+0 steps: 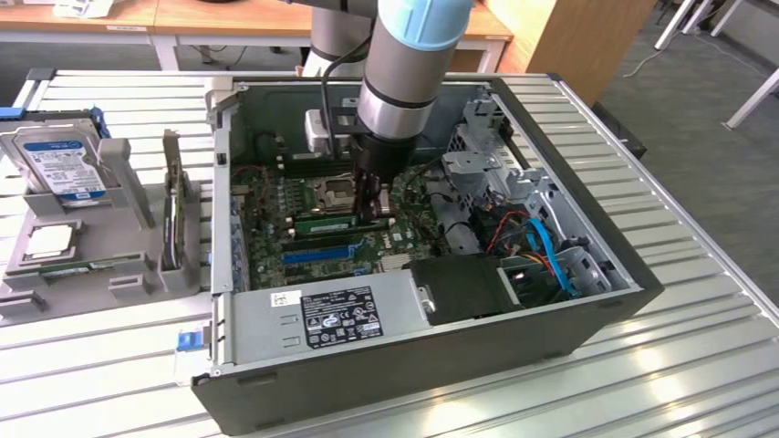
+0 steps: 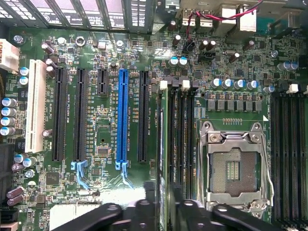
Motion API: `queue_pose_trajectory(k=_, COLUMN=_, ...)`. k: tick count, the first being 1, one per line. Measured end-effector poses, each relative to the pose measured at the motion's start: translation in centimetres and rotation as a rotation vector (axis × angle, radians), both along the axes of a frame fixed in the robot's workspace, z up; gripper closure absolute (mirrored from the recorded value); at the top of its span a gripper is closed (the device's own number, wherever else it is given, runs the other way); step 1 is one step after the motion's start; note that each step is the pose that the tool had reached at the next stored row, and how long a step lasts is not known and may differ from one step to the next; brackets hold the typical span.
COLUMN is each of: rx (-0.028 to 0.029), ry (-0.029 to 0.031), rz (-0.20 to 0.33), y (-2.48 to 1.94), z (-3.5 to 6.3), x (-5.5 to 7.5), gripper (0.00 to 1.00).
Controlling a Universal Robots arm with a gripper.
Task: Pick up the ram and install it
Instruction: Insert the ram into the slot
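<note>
Exterior view: the hand (image 1: 375,208) is seen inside the open computer case (image 1: 365,365) on the bench (image 1: 681,383), right above the ram (image 1: 345,224). In the wrist view, the ram (image 2: 163,159) is seen standing on edge in a slot beside the CPU socket (image 2: 234,166), straddled by the hand (image 2: 163,207). Whether it is gripped or released cannot be told.

Open computer case (image 1: 365,388) lay on the slatted metal counter (image 1: 694,365), centre frame. Grey power supply (image 1: 328,315) with a black label sat along its lower edge, with blue cables (image 1: 548,251) inside at lower right. Upper left: blue-labelled hard drive (image 1: 61,164) stood in a grey holder (image 1: 134,274), dark expansion card (image 1: 174,214) upright beside it. Motherboard (image 2: 240,62) carried a blue slot (image 2: 122,118), a white slot (image 2: 35,106) and an empty processor socket (image 2: 233,168).
</note>
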State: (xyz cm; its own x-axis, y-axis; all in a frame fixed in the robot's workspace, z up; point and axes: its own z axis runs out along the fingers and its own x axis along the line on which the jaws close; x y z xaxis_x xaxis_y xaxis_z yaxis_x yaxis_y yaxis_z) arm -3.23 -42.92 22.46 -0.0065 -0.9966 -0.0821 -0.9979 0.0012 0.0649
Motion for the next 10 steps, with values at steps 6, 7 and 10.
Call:
queue_pose_trajectory(k=6, rx=0.0, ry=0.0, rz=0.0, y=0.0, z=0.0, x=0.0, gripper=0.68)
queue_pose_trajectory(k=7, rx=-0.0001, ry=0.0, rz=0.0, y=0.0, z=0.03, x=0.0, gripper=0.68)
queue_pose_trajectory(k=10, rx=0.0, ry=0.0, rz=0.0, y=0.0, z=0.32, x=0.0, gripper=0.68)
